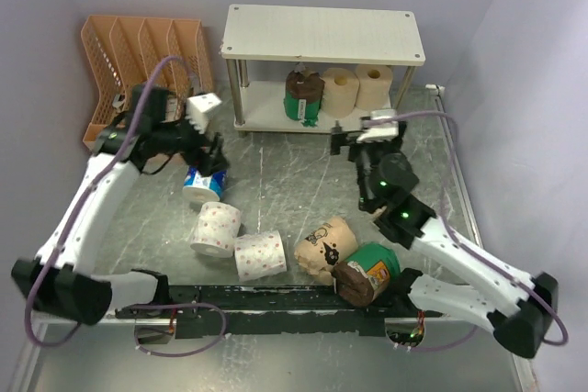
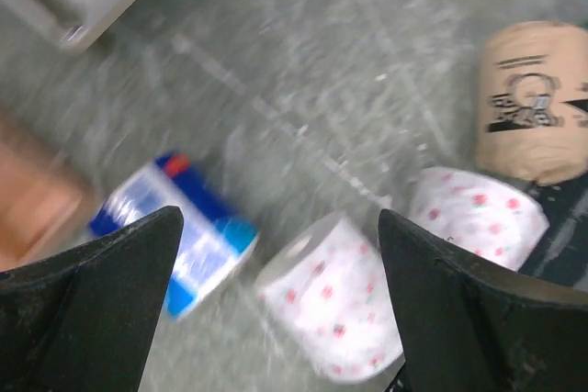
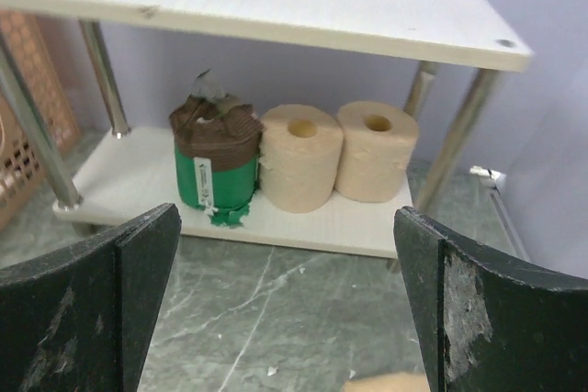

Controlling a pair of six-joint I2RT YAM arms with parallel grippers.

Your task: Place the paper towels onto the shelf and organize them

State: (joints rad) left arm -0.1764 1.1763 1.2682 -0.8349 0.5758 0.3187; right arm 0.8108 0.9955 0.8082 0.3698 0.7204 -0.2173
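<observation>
From above, my left gripper (image 1: 213, 155) hangs just beside the blue-white roll (image 1: 202, 186), and my right gripper (image 1: 349, 142) faces the shelf (image 1: 322, 34). In my left wrist view my fingers (image 2: 83, 319) stand wide apart and empty, that roll showing between them near two speckled rolls (image 2: 335, 305). In my right wrist view the fingers gape empty too, a green-brown roll (image 3: 214, 164) and two tan rolls (image 3: 301, 155) upright ahead on the lower board (image 3: 138, 172)

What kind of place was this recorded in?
Likely a robotics lab test cell, not a home: plain pale partition walls box in a grey marbled tabletop, with white-and-black robot arms bolted at its edge and a low off-white two-tier shelf as prop.
</observation>
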